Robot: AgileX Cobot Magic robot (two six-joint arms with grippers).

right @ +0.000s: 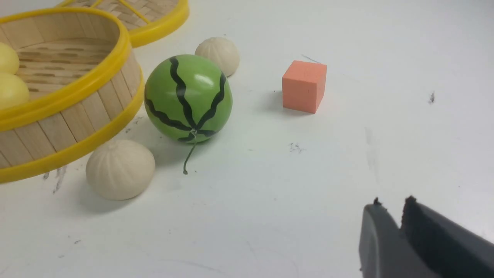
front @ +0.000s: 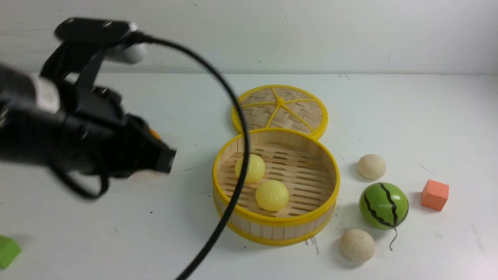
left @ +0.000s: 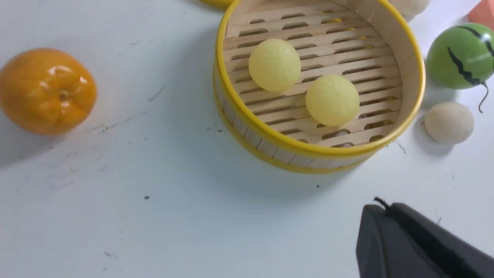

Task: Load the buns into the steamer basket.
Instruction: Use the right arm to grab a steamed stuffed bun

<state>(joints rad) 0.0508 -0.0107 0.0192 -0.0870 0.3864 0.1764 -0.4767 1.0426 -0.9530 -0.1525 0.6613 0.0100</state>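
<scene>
two pale yellow buns (front: 272,195), two cream-white buns (front: 357,245), steamer basket (front: 272,230) pale wood slats with yellow rims, lid (front: 307,112) woven tan with yellow rim and spokes, watermelon ball (front: 383,205) green with black stripes, tangerine (left: 47,90) glossy orange, cube (front: 434,195) salmon-orange, block (front: 7,251) green, table (front: 389,109) white, my right fingers (right: 424,243) black

no legible text, labels, brands, numbers or signs anywhere

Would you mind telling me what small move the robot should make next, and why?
Probably move the right gripper toward the nearer cream bun: two yellow buns already lie in the steamer basket, while both cream ones sit outside, on its right.
</scene>
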